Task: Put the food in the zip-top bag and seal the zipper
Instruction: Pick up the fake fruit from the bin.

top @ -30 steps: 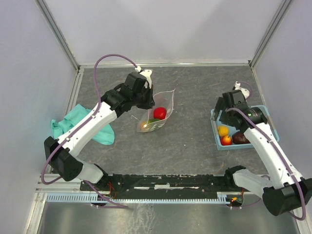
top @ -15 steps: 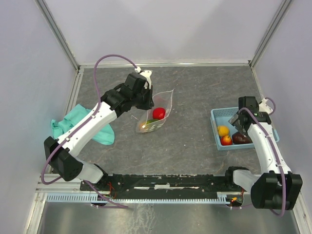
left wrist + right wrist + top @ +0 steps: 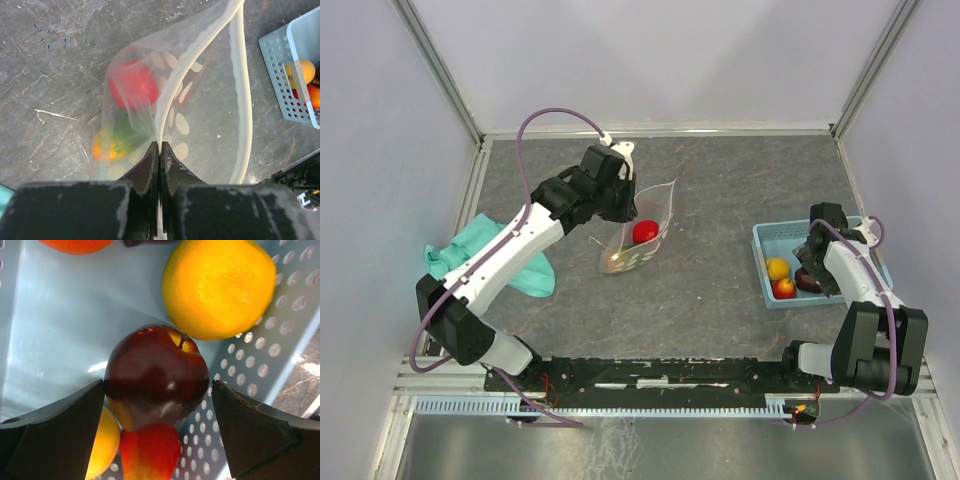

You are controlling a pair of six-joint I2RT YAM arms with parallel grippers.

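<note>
The surface (image 3: 720, 200) is a dark grey, stone-veined mat. Pale, plain walls (image 3: 650, 60) close it in on the left, right and far sides, with metal frame posts (image 3: 440, 70) rising at the far corners. A black rail (image 3: 660, 375) carrying the arm bases runs along the near edge.

At far centre-left the left tool (image 3: 160, 155) is pinched tight on the rim of the zip-top bag (image 3: 650, 215). It holds the mouth up and gaping, while the bag's lower end rests on the surface. The whitish zipper (image 3: 242, 90) curves around the open mouth, unsealed. Inside the bag lie a red fruit (image 3: 134, 84) and, nearer the bottom, a green-and-orange piece (image 3: 117, 142).

A crumpled teal cloth (image 3: 470, 245) lies at the left edge, partly under the left arm.

On the right stands a blue basket (image 3: 775, 235). The right tool (image 3: 157, 385) reaches down into it with its fingers spread wide on either side of a dark red apple (image 3: 155, 377); whether they touch it cannot be told. Beside the apple sit an orange (image 3: 217, 287) and, partly beneath it, a red-and-yellow fruit (image 3: 150, 450).
</note>
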